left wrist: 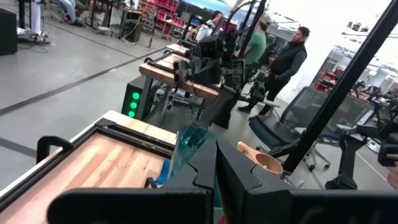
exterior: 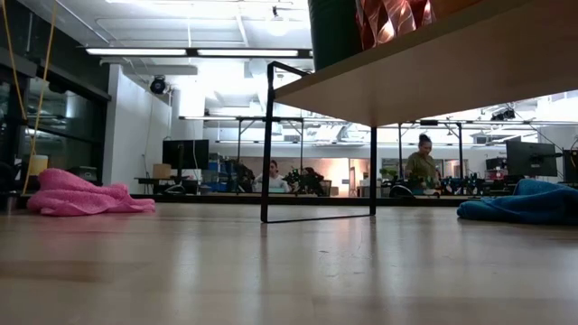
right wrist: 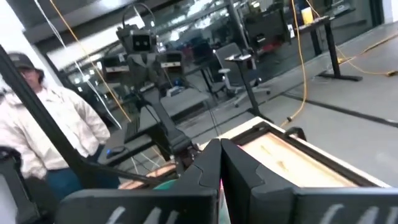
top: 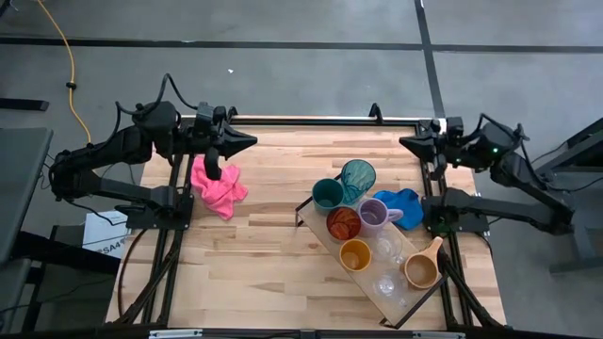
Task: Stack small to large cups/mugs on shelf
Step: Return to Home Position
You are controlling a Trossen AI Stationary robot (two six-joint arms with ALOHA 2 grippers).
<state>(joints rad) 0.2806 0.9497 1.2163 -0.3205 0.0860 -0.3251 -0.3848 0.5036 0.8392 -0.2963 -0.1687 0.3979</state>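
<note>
Pinched shut on nothing: left gripper (top: 247, 142), well apart from shelf (top: 407, 299), beyond pink cloth (top: 220, 188). Likewise clenched, empty: right gripper (top: 408, 143), off shelf's far end, past blue cloth (top: 400, 205) lying just beside shelf. On shelf: teal tumbler (top: 357, 179), green cup (top: 327, 194), purple mug (top: 374, 214), orange cup (top: 344, 224), yellow cup (top: 355, 254), tan mug (top: 421, 271). Clear glasses (top: 386, 248) faint, hard to make out. From table height, shelf underside only, cups cut off at top edge.
</note>
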